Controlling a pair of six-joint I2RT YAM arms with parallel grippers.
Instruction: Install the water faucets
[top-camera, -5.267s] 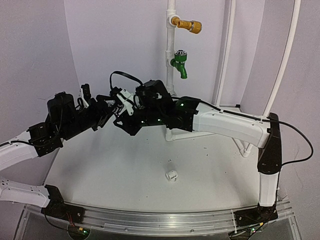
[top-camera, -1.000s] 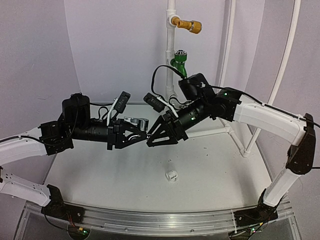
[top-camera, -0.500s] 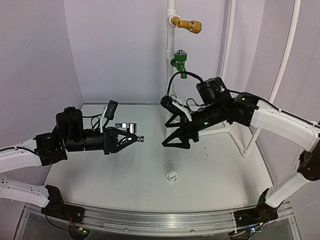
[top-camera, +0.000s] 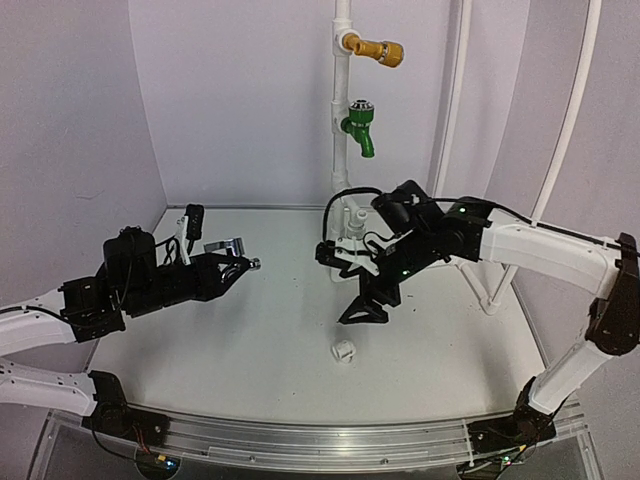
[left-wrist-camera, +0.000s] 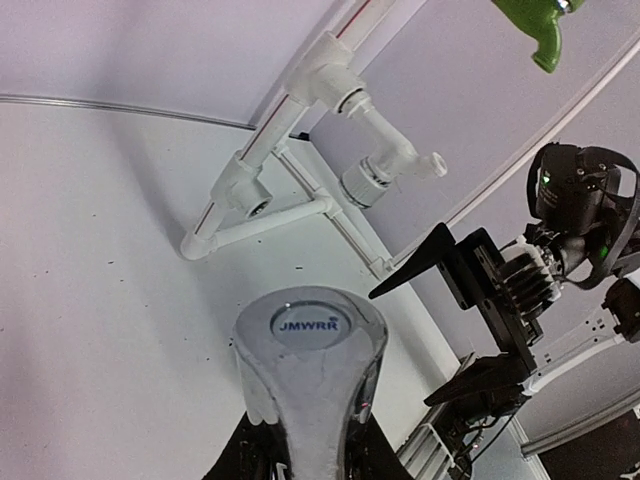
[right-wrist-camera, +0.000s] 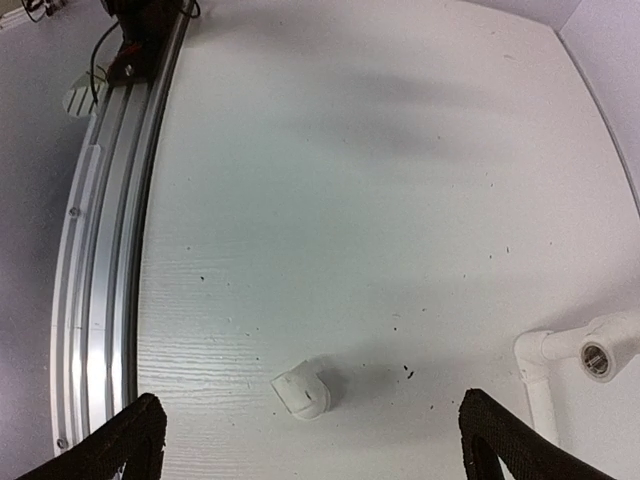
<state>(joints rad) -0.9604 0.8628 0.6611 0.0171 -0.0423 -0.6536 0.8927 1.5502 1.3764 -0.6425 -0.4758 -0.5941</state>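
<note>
Pinching a shiny silver-grey tap (left-wrist-camera: 310, 370) — round "JMWRR" cap — left claw (top-camera: 235, 268); right claw (top-camera: 352, 283) spread wide, above white fitting (right-wrist-camera: 301, 389)

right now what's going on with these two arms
Two robot arms are partway through fitting taps to a white pipe frame. The left gripper is shut on the silver metal tap and holds it up off the table. The right gripper is open and empty, hanging above the white plastic fitting, which lies loose on the table. A green tap and a brass tap are already on that frame.
</note>
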